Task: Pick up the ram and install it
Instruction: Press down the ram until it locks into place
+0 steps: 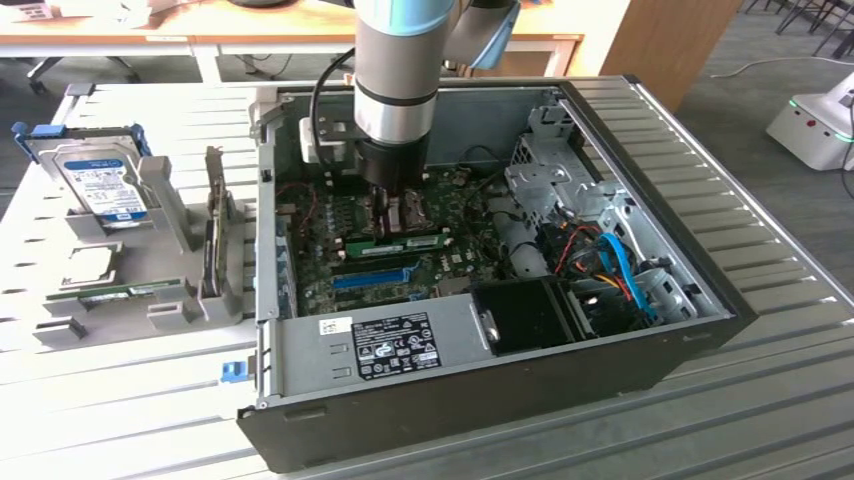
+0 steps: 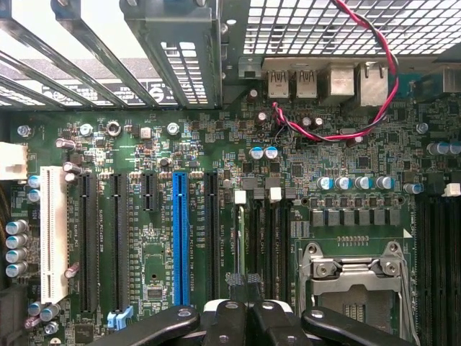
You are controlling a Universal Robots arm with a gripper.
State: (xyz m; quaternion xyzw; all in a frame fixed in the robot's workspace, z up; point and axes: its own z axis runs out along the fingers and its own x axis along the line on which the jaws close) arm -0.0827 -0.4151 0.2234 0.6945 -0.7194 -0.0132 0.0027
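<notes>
The claw (image 1: 396,215) hides part of the ram (image 1: 407,243) (its label unreadable).

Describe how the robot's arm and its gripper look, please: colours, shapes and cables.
The arm is a thick round tube in matt silver-grey, with a light blue cap at the joint above. A white box sits on its side, and a black cable runs down to it. Below, the black gripper narrows to dark fingers.

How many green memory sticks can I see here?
2. One ram stick sits on the motherboard just below the gripper. A second stick lies in the grey holder at the exterior view's left. The arm may hide others.
</notes>
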